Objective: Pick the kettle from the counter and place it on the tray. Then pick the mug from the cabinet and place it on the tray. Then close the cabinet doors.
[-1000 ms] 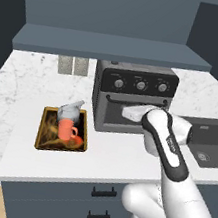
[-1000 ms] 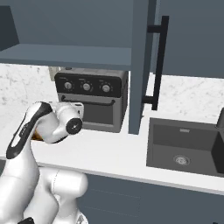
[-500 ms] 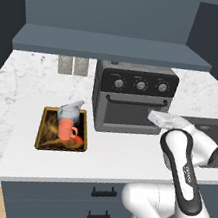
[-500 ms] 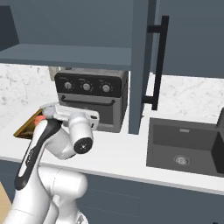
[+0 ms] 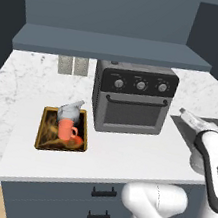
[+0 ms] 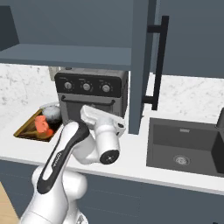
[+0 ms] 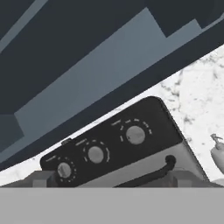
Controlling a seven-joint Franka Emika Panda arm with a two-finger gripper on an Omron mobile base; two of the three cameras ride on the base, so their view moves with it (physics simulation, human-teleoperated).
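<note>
Kettle (image 5: pixel 70 110) and mug (image 5: pixel 65 130) both sat on the tray (image 5: pixel 42 129) on the tabletop (image 5: pixel 123 156), so only the cabinet doors (image 6: pixel 139 61) were left to shut, and my hand (image 6: pixel 89 114) was spread wide, holding nothing.

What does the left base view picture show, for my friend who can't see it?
A silver kettle and an orange-red mug sit together on a yellow-rimmed tray on a white marble counter, left of a black countertop oven. The robot's white arm reaches in from the right, near the oven.
</note>
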